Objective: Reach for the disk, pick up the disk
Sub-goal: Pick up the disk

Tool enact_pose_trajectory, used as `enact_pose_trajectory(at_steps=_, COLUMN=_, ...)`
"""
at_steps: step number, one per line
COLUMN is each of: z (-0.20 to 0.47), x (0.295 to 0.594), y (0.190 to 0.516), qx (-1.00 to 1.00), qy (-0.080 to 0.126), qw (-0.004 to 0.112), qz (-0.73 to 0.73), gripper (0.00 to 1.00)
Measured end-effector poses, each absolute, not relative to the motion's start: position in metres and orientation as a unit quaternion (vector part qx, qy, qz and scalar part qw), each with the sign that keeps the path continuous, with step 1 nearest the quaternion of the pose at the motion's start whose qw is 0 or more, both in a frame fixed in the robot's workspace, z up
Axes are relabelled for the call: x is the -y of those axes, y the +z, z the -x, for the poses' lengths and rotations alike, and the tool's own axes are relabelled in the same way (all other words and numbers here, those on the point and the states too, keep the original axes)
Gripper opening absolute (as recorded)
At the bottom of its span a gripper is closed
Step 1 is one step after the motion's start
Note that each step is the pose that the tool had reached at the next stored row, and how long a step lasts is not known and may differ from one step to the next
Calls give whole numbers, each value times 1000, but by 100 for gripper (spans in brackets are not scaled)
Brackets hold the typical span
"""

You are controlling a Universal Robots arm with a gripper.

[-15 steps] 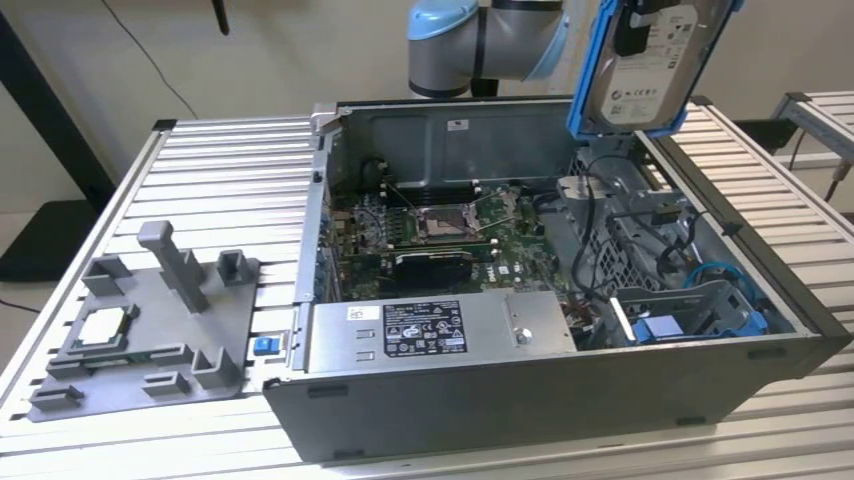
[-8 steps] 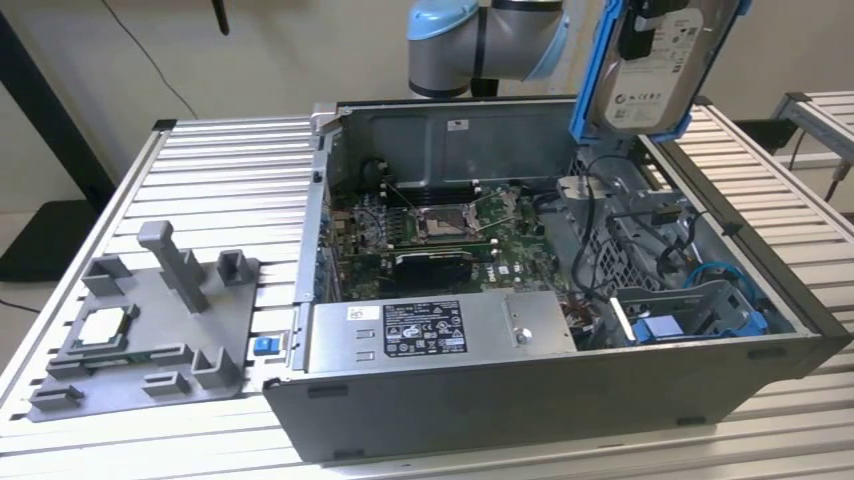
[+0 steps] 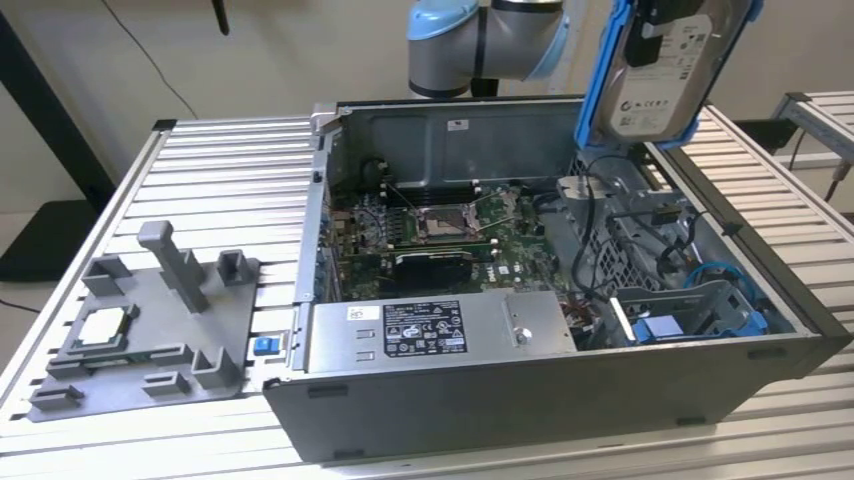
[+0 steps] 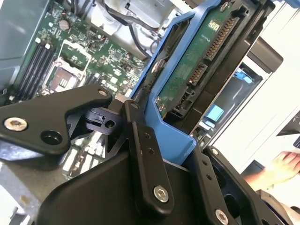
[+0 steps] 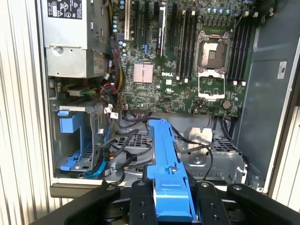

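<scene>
Open grey metal computer case [image 3: 534,390]: lay on slatted table, motherboard exposed.

Disk, flat silver-metal hard drive w/ white label in bright blue plastic frame [image 3: 657,75]: was up clear of case, above its drive-bay end, long axis approx. vertical, one short end up betw. fingers.

Black gripper [image 5: 171,206]: fingers [image 4: 145,159] pinched blue frame edge from both sides; drive stood straight out from them.

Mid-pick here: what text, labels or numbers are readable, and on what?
White label on the blue-framed silver metal disk: too blurred to read.
Black-and-white label on the silver box-shaped power supply: too small.
White sticker on the grey metal case wall: too small.
</scene>
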State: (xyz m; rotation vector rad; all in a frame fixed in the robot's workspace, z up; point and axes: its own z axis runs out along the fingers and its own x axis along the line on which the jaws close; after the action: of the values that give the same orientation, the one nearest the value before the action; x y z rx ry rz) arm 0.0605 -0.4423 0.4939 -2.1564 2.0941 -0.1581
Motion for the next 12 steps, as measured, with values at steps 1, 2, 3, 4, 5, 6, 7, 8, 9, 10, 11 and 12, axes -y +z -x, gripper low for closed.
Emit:
enact_pose_trajectory(at_steps=1, z=-61, x=444, y=494, qx=-694, qy=-52, qw=66, qz=715, gripper=0)
enact_pose_trajectory(at_steps=2, z=-61, x=446, y=494, qx=-694, qy=-52, qw=66, qz=715, gripper=0)
enact_pose_trajectory(at_steps=3, z=-61, x=448, y=494, qx=-694, qy=-52, qw=65, qz=715, gripper=0)
enact_pose_trajectory(at_steps=4, z=-62, x=450, y=494, qx=-694, qy=-52, qw=65, qz=715, gripper=0)
enact_pose_trajectory(at_steps=5, z=-62, x=451, y=494, qx=-694, qy=-52, qw=65, qz=715, gripper=0)
enact_pose_trajectory(at_steps=6, z=-63, x=453, y=494, qx=-694, qy=-52, qw=65, qz=715, gripper=0)
enact_pose_trajectory(at_steps=7, z=-64, x=455, y=494, qx=-694, qy=-51, qw=65, qz=715, gripper=0)
enact_pose_trajectory(at_steps=8, z=-65, x=457, y=494, qx=-694, qy=-51, qw=65, qz=715, gripper=0)
enact_pose_trajectory(at_steps=9, z=-65, x=459, y=494, qx=-694, qy=-51, qw=64, qz=715, gripper=0)
enact_pose_trajectory(at_steps=10, z=-66, x=461, y=494, qx=-694, qy=-51, qw=64, qz=715, gripper=0)
enact_pose_trajectory(at_steps=11, z=-67, x=463, y=494, qx=-694, qy=-51, qw=64, qz=715, gripper=0)
enact_pose_trajectory(at_steps=12, z=-67, x=465, y=494, qx=-694, qy=-50, qw=64, qz=715, gripper=0)
